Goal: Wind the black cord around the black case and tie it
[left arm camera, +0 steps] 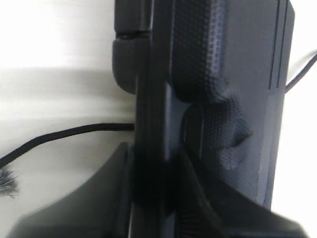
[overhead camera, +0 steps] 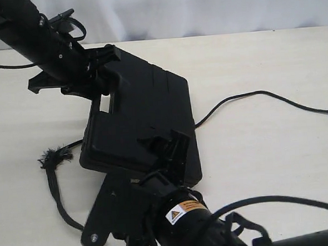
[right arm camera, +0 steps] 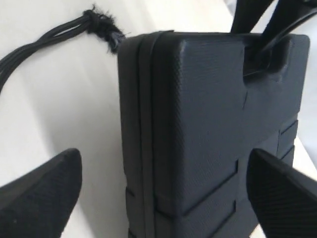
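- Black case (overhead camera: 144, 110) sits mid-table; its far-left handle end is clamped between the fingers of the left gripper (overhead camera: 97, 77).
- Right gripper (overhead camera: 165, 151) is at its near edge, fingers wide apart.
- Black cord (overhead camera: 251, 94) comes out on the left and right of the case.

Black case (overhead camera: 147, 115) askew on table (overhead camera: 278, 166), left gripper (overhead camera: 101, 76) at its handle end, right gripper (overhead camera: 168, 148) at opposite edge, black cord (overhead camera: 251, 95) trailing right.

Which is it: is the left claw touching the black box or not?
Touching. In the left wrist view the black case sits squeezed between the fingers of the left gripper, with no gap showing on either side.
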### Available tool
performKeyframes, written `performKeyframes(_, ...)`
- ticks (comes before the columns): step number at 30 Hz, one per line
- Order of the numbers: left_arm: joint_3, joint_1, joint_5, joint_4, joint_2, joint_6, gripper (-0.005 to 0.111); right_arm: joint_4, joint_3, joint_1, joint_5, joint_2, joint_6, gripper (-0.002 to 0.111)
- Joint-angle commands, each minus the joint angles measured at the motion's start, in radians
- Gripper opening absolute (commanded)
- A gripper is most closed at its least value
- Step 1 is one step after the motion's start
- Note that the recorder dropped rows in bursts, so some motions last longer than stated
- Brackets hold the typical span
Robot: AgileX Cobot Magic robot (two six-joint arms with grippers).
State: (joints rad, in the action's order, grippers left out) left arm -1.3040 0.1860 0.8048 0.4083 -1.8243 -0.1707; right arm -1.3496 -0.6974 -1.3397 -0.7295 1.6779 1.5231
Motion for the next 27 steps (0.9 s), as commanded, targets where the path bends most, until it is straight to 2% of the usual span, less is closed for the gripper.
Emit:
performKeyframes(1,-0.017,-0.001,-0.028,0.098,0.021,-0.005,0.000,0.174,0.005,-0.001,-0.107,0.093,-0.263,0.084)
performKeyframes(8,-0.017,-0.001,-0.028,0.122,0.021,0.010,0.000,0.220,0.005,-0.001,-0.308,0.255,-0.333,0.084)
performKeyframes(12,-0.017,-0.001,-0.019,0.161,0.021,0.021,0.000,0.206,0.005,-0.001,-0.488,0.345,-0.382,0.084)
performKeyframes(16,-0.017,-0.001,-0.015,0.169,0.021,0.020,0.000,0.218,0.001,0.003,-0.492,0.388,-0.387,0.084)
performKeyframes(21,-0.017,-0.001,0.000,0.172,0.021,0.020,0.000,0.216,0.001,0.065,-0.492,0.406,-0.428,0.084)
performKeyframes(24,-0.017,-0.001,0.001,0.172,0.021,0.051,0.000,0.223,0.001,0.093,-0.492,0.406,-0.449,0.072)
performKeyframes(27,-0.017,-0.001,-0.015,0.172,0.021,0.106,0.000,0.243,0.001,0.093,-0.492,0.406,-0.449,0.041)
